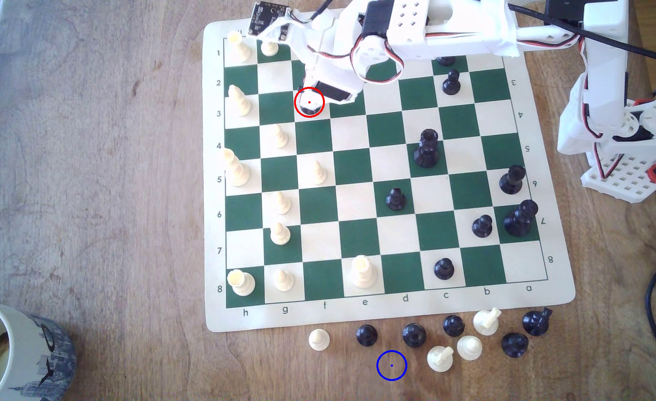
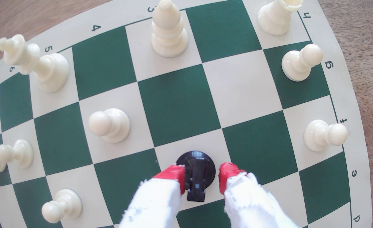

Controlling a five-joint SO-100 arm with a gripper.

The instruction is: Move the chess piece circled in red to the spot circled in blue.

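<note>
- The brown wood surface (image 1: pixel 98 162) holds a green and white chess board (image 1: pixel 357 316).
- The white robot arm (image 1: pixel 453 27) reaches over the board's far side.
- The gripper (image 2: pixel 202 174) has 2 red tips, one on each side of the chess piece (image 2: pixel 199 163). They are apart: one touches it, the other has a small gap.
- The chess piece stands on a white square, inside the red ring.
- The spot (image 1: pixel 391 365) is bare wood off the board, near some loose pieces.

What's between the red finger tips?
The black chess piece stands between the gripper's red fingertips, as the wrist view shows.
</note>
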